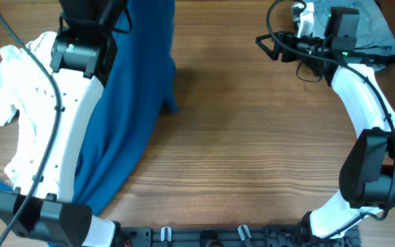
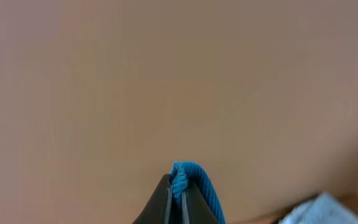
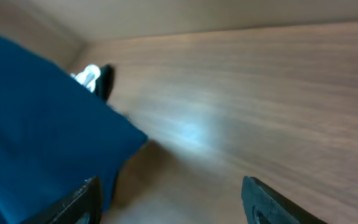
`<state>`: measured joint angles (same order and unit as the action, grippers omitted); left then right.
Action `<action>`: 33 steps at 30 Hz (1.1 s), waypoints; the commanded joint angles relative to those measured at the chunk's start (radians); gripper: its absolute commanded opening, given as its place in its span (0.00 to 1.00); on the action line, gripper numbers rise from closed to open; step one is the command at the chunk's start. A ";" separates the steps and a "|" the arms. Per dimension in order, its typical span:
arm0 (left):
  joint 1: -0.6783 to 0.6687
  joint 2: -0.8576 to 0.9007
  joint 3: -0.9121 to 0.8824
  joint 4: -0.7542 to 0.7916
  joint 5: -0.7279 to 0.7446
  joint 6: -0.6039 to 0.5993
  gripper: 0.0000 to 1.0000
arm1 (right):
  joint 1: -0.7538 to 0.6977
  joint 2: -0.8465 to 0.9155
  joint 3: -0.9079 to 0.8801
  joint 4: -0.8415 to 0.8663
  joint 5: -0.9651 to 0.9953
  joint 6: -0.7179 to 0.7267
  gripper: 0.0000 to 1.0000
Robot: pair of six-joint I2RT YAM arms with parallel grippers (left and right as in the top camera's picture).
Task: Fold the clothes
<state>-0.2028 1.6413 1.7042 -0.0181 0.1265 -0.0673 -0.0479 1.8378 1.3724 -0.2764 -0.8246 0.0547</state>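
A large deep-blue shirt (image 1: pixel 132 103) hangs in a long drape from the top edge of the overhead view down to the table's front left. In the left wrist view my left gripper (image 2: pixel 179 184) is shut on a ribbed blue edge of that shirt (image 2: pixel 197 180), lifted off the table. In the overhead view the left fingers are hidden at the top edge. A white shirt (image 1: pixel 9 96) lies crumpled at the far left, partly under the left arm. My right gripper (image 1: pixel 267 46) hovers at the back right, open and empty. Its view shows the blue shirt (image 3: pixel 36 130) to its left.
Pale blue denim jeans (image 1: pixel 376 27) lie in the back right corner behind the right arm. The bare wooden table (image 1: pixel 252 137) spreads between the two arms. A corner of pale blue fabric (image 2: pixel 325 211) shows low in the left wrist view.
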 commanded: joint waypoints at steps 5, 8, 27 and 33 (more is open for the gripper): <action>-0.054 -0.074 0.036 0.229 0.040 -0.098 0.04 | 0.018 -0.025 0.020 -0.080 -0.037 -0.081 0.72; -0.086 -0.074 0.042 0.409 0.033 -0.098 0.04 | 0.019 -0.025 0.020 -0.093 -0.058 -0.081 0.73; -0.154 -0.074 0.074 0.529 -0.079 -0.102 0.04 | 0.174 0.129 0.020 0.341 -0.356 0.060 0.81; -0.161 -0.074 0.074 0.500 -0.079 -0.102 0.04 | 0.219 0.167 0.020 0.540 -0.399 0.061 0.81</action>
<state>-0.3534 1.5970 1.7443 0.4843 0.0570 -0.1604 0.1558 1.9881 1.3808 0.2214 -1.1713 0.1108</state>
